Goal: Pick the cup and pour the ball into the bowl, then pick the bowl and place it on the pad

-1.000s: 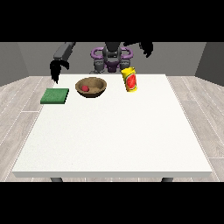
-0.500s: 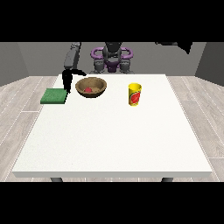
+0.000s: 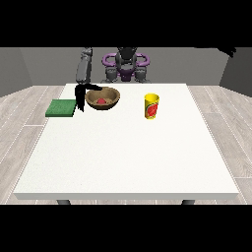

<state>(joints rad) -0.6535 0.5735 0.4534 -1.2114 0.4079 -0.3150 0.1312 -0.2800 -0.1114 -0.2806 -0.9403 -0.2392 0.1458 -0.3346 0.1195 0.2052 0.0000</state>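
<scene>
Three things: you can see a bowl, a cup and a pad on the big white table (image 3: 128, 162).
Bowl: your brown bowl (image 3: 103, 98) sits upright near the far edge, toward the view's left.
Ball: you can see the red ball (image 3: 102, 101) lying inside the bowl.
Cup: your yellow cup (image 3: 151, 106) with a red mark stands upright, well apart from the bowl, on the side toward the view's right. You cannot see into it from here.
Pad: your green pad (image 3: 61, 108) lies flat at the table's edge on the view's left, near the bowl but not touching it.
Hand at the view's left: you can see this black hand (image 3: 80, 95) hanging down from a grey arm, in the gap between the pad and the bowl. One black part reaches sideways to the bowl's rim. The rest points down toward the table. You cannot tell if it is holding the rim or only touching it, so the state of its fingers stays unknown.
Hand at the view's right: you can see only a dark bit (image 3: 227, 49) high up at the top corner, far from the cup. You cannot tell how its fingers lie.
Robot body: you can see the grey and purple body (image 3: 126, 64) behind the table's far edge.
</scene>
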